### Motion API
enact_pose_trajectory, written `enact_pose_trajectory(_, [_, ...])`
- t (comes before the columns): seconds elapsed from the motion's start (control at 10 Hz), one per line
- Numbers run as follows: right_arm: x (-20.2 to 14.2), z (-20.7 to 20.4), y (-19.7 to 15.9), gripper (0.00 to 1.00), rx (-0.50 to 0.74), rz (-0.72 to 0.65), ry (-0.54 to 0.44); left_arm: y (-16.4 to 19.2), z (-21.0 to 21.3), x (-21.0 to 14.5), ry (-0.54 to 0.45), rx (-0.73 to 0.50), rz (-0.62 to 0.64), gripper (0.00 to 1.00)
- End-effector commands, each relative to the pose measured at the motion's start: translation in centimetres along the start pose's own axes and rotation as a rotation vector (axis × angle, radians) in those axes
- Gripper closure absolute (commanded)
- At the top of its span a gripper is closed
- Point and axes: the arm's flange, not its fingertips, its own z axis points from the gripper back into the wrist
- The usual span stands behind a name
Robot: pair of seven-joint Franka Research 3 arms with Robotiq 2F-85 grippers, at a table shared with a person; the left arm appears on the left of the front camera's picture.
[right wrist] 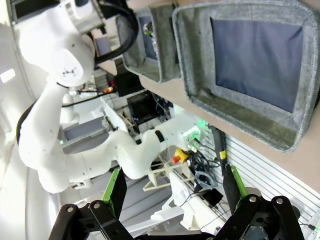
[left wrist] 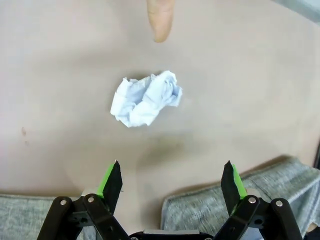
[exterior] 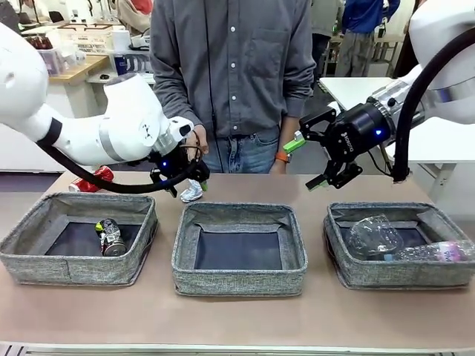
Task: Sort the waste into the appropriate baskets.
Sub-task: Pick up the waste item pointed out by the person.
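Observation:
A small white paper wad (left wrist: 145, 98) (exterior: 191, 193) lies on the tan table, behind the gap between the left and middle baskets. My left gripper (exterior: 187, 180) hovers just above it, open, the wad ahead of its fingertips (left wrist: 172, 182). The left basket (exterior: 74, 268) holds a dark drink can (exterior: 111, 237). Nothing lies in the middle basket (exterior: 239, 283). In the right basket (exterior: 393, 279) are a clear plastic cup (exterior: 373, 233) and a clear bottle (exterior: 439, 252). A dented red can (exterior: 93, 180) lies behind the left basket. My right gripper (exterior: 306, 163) hangs open in the air, holding nothing.
A person stands at the far side, one fingertip (left wrist: 161, 20) pointing down near the wad. The right wrist view looks sideways past the middle basket (right wrist: 235, 105) and left basket (right wrist: 162, 45) to my left arm (right wrist: 65, 65).

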Motion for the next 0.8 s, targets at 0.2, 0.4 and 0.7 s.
enact_pose_trajectory(0.2, [0.1, 0.0, 0.4, 0.0, 0.017, 0.005, -0.003, -0.1, -2.3, 0.2, -0.073, 0.084, -0.016, 0.0])
enact_pose_trajectory(0.4, [0.1, 0.0, 0.4, 0.0, 0.017, 0.005, -0.003, -0.2, -3.0, 0.2, -0.139, 0.12, -0.015, 0.0])
enact_pose_trajectory(0.7, [0.1, 0.0, 0.4, 0.0, 0.017, 0.005, -0.003, 0.0, -4.4, 0.7, -0.213, 0.134, -0.001, 0.0])
